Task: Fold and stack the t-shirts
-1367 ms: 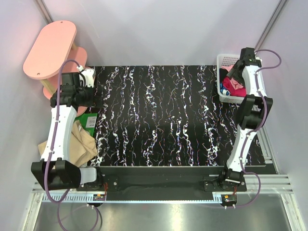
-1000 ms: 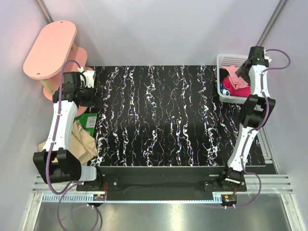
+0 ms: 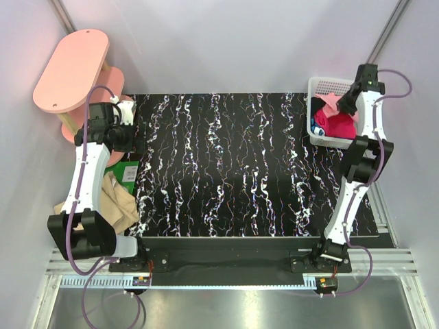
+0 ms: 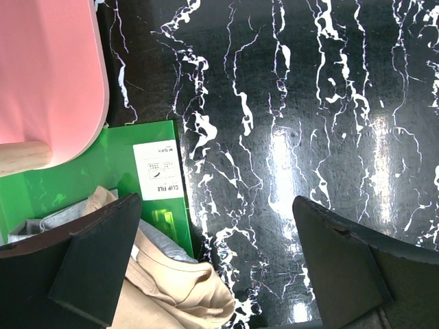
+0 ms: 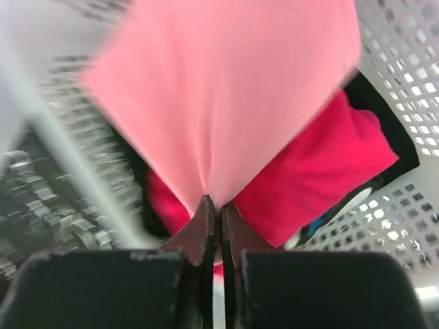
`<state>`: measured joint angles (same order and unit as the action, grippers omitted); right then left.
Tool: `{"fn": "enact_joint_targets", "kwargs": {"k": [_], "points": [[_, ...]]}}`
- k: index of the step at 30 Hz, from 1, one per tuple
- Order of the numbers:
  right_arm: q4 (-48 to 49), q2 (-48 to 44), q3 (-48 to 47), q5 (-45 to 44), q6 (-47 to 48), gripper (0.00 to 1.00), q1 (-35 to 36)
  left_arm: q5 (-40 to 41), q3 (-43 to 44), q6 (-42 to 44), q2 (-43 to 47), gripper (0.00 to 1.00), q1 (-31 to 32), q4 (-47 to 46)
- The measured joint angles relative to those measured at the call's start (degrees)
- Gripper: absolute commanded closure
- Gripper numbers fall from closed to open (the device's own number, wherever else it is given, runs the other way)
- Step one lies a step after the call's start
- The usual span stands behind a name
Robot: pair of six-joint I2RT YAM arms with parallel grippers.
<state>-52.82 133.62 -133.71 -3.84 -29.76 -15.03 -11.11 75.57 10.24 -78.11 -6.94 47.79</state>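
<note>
Since a second ago the right end effector (image 5: pixel 214 205) has pinched shut on the salmon-pink t-shirt (image 5: pixel 219 89), tenting it above the magenta-red t-shirt (image 5: pixel 322 171) in the basket (image 3: pixel 317 86), presumably to lift it out; the left end effector (image 4: pixel 216 233) hangs spread wide near the tan-beige t-shirt (image 4: pixel 171 288)

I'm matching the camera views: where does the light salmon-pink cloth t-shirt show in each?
Top external: light salmon-pink cloth t-shirt far right, at the white plastic lattice basket.
Left wrist: not in it.
Right wrist: upper centre, pinched by the right end effector.
Shared landmark: the basket.
</note>
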Motion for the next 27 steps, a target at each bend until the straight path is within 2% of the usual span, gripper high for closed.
{"fn": "enact_joint_targets", "kwargs": {"k": [5,14,19,22,27], "points": [[-0.02,-11.23,-3.58,1.18,1.05,1.0,5.09,-0.61,-0.04,-0.7,1.29,0.01,0.0,0.04],[0.92,-36.48,-3.02,9.51,4.76,1.0,23.74,-0.94,-0.61,-1.2,8.9,0.01,0.0,0.24],[0.68,-45.07,4.44,12.92,6.27,1.0,31.56,-1.14,-1.16,-1.46,12.26,0.01,0.0,1.25],[1.42,-48.17,11.8,14.86,6.43,1.0,32.39,-1.64,-1.18,-1.77,12.87,0.01,0.0,2.21],[4.37,-50.01,29.51,21.27,5.81,1.0,32.35,-2.93,-1.4,-2.32,13.25,0.01,0.0,3.32]]}}
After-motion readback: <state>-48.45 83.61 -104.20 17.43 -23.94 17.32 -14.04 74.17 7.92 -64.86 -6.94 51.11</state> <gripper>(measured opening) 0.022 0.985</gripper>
